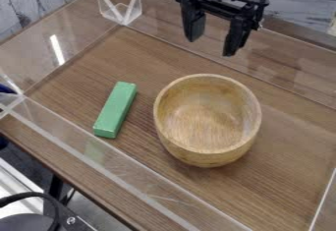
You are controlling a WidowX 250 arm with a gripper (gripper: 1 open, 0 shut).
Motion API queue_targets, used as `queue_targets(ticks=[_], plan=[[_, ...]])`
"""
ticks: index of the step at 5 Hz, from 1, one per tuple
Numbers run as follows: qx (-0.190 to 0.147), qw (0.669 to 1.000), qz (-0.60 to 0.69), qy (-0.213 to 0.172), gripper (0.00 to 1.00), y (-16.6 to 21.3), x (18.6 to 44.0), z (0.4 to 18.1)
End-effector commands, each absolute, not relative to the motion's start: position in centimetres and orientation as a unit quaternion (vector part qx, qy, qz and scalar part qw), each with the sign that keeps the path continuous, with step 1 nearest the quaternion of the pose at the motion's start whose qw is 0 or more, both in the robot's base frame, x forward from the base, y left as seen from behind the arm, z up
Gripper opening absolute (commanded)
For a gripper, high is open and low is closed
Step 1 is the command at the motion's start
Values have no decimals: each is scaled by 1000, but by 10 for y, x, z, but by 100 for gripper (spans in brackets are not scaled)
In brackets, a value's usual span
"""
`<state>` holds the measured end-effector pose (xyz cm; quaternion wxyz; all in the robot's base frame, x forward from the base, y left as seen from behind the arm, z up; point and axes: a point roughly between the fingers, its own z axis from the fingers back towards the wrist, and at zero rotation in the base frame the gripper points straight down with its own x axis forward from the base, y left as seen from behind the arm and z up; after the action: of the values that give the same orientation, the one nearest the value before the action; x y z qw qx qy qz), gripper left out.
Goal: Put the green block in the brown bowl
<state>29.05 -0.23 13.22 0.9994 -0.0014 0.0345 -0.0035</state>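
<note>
The green block lies flat on the wooden tabletop at the left of centre, its long side running from upper right to lower left. Just to its right stands the brown bowl, round, light wood, with nothing inside. My gripper hangs above the table behind the bowl, pointing down, its two black fingers spread apart and holding nothing. It is well clear of both the block and the bowl.
Clear acrylic walls fence the wooden table on the front and left sides. A clear plastic bracket stands at the far left corner. Cables and a dark frame show below the front edge.
</note>
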Motion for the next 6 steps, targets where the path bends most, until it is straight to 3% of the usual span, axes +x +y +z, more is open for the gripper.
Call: queue_targets(ticks=[1, 3, 6], plan=[[1, 999, -2, 45, 100, 6, 285, 126], [5, 999, 15, 41, 100, 50, 248, 115], [10, 998, 45, 51, 100, 91, 227, 98]])
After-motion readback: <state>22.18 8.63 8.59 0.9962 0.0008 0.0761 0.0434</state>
